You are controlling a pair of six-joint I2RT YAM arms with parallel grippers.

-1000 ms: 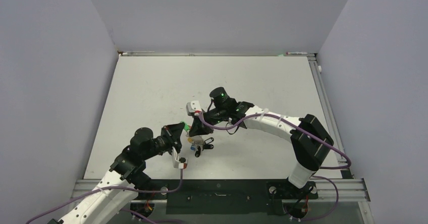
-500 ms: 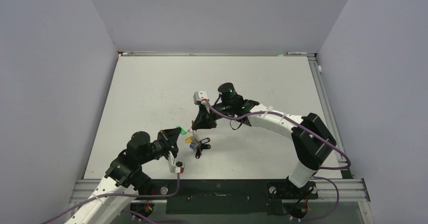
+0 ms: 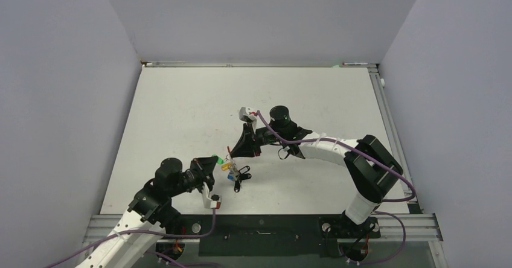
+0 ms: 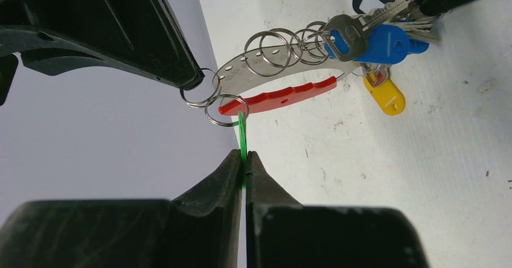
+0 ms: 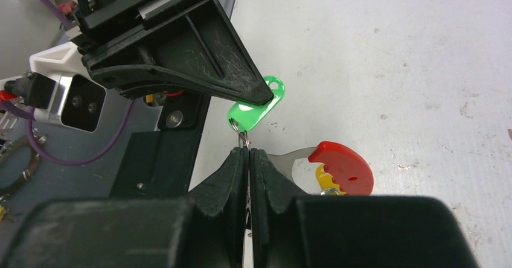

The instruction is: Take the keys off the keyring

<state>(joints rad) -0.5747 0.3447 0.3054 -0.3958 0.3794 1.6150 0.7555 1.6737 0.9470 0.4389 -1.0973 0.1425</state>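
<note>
Pinched shut with left gripper on the green tag, just below the keyring; pinched shut with right gripper on a small ring at the keyring's tip; remaining keys bunched at its far end; liable to lose the thin tag under a skewed pull

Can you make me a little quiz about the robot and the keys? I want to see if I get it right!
1. True or false: the left pincer is wide open.
2. Which colour of tag is the left pincer pinching? A blue, B green, C yellow.
3. Fill in the gap: the curved arc on the grey keyring is coloured ____.

Key
1. False. It is shut tight.
2. B. It is pinching the green tag.
3. Red.
</note>
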